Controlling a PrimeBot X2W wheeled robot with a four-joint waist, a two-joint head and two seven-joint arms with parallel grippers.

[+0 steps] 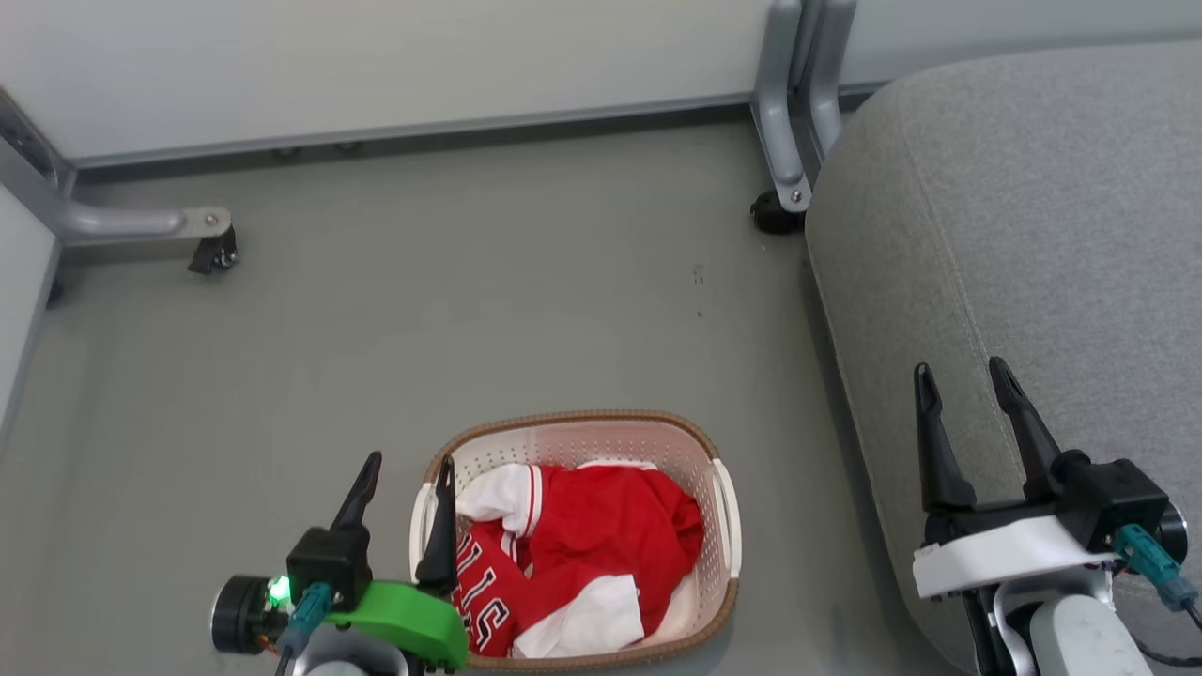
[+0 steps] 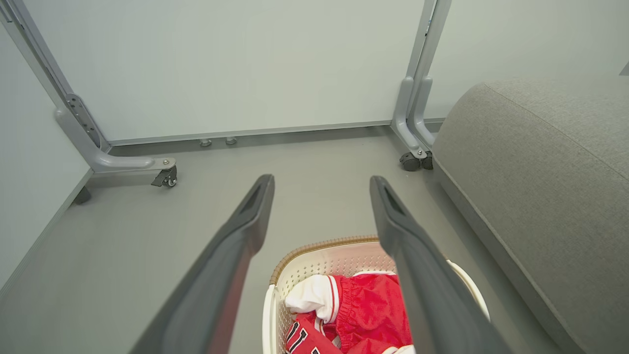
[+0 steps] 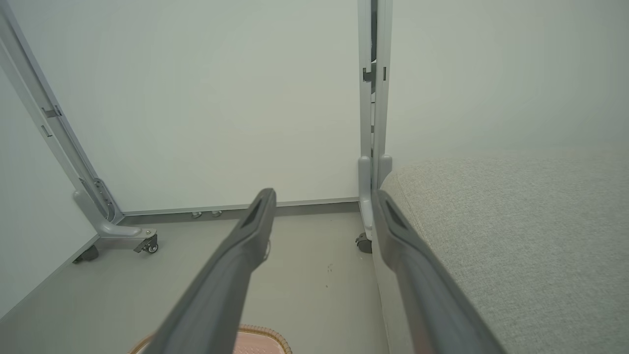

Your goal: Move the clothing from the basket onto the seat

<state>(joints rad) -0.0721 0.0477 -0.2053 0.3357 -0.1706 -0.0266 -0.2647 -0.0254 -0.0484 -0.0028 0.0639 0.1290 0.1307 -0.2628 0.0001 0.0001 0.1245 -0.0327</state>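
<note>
Standing on the grey floor (image 1: 470, 282) at about 6 o'clock in the head view, a small oval cream-white perforated plastic basket (image 1: 582, 418) with a brown woven-look rim holds the clothing (image 1: 610, 526), soft red fabric garments with white trim bunched in a heap. A jersey (image 1: 484, 601) with black-and-white letters lies at the heap's 8 o'clock side. The left tool (image 1: 409, 460) hovers at the basket's 9 o'clock edge, its two long dark fingers spread well apart and gripping nothing. One finger is over the rim there, the other outside it above the floor. A large light grey fabric-upholstered seat (image 1: 1033, 235) with rounded edges takes up the 3 o'clock side, near the basket with a strip of floor between them. The right tool (image 1: 960, 368) hangs over the seat's edge at about 4 o'clock, its fingers likewise parted and empty. Pale partition panels (image 1: 376, 56) on grey metal castor legs (image 1: 141, 223) stand at 12 o'clock.
</note>
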